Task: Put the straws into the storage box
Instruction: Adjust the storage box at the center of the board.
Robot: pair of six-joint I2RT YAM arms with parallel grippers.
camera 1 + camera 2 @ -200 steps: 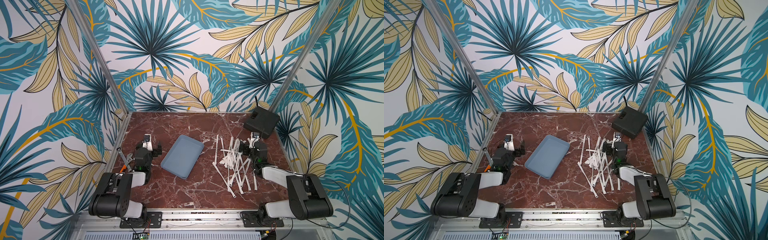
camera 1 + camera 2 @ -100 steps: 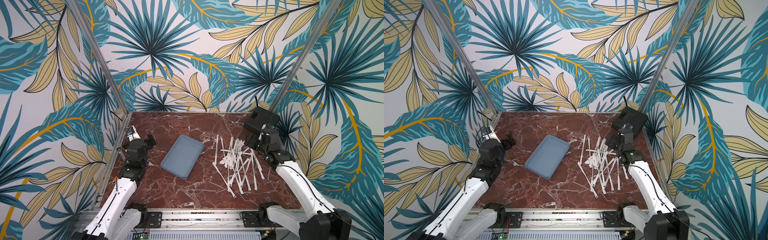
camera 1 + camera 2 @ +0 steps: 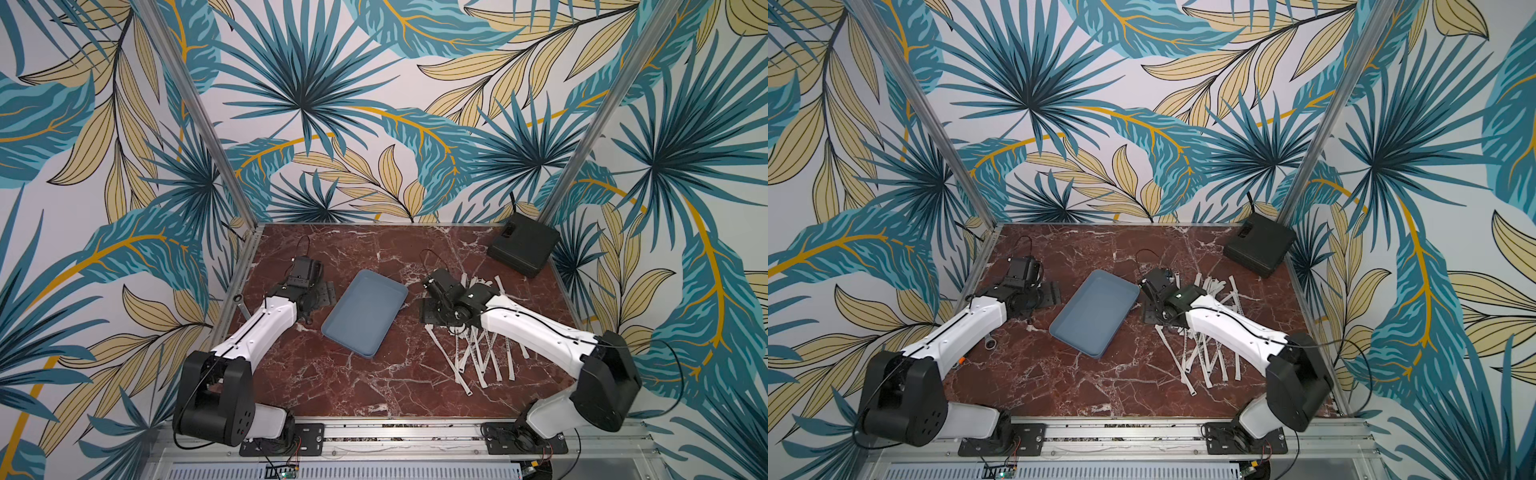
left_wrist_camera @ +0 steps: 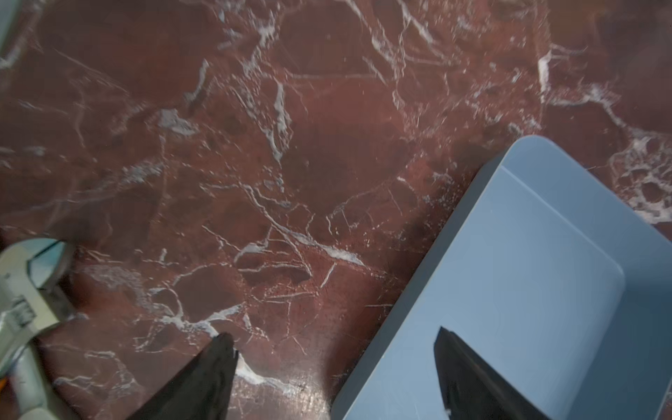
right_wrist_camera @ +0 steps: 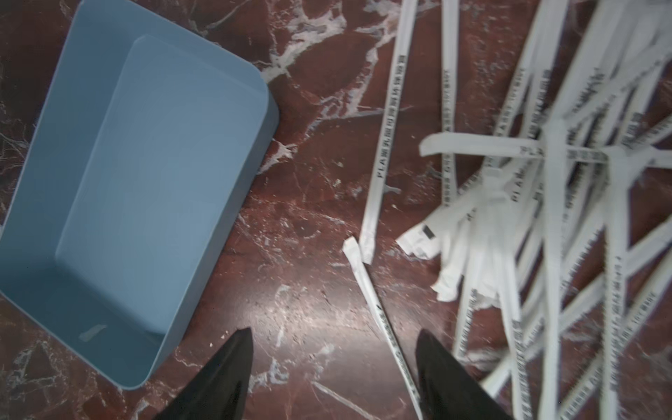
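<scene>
In both top views, left of centre, the left claw (image 4: pixel 334 345) is hanging released and gripping nothing (one finger over the worktop (image 3: pixel 353 386), the other over the box's corner). The storage box (image 3: pixel 365 312) is lying flat at centre, set diagonally. Just right of it, the right claw (image 5: pixel 332 345) is gaping, framing one loose straw. The straws (image 5: pixel 487 211) are sprawling in a crossed heap right of centre, all outside the box.

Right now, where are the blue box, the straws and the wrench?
storage box (image 3: pixel 365 311): in a top view, on its bare floor.
straws (image 5: pixel 491 218): right wrist view, on the pile's crumpled middle.
wrench (image 4: pixel 25 309): left wrist view, on its head.
</scene>
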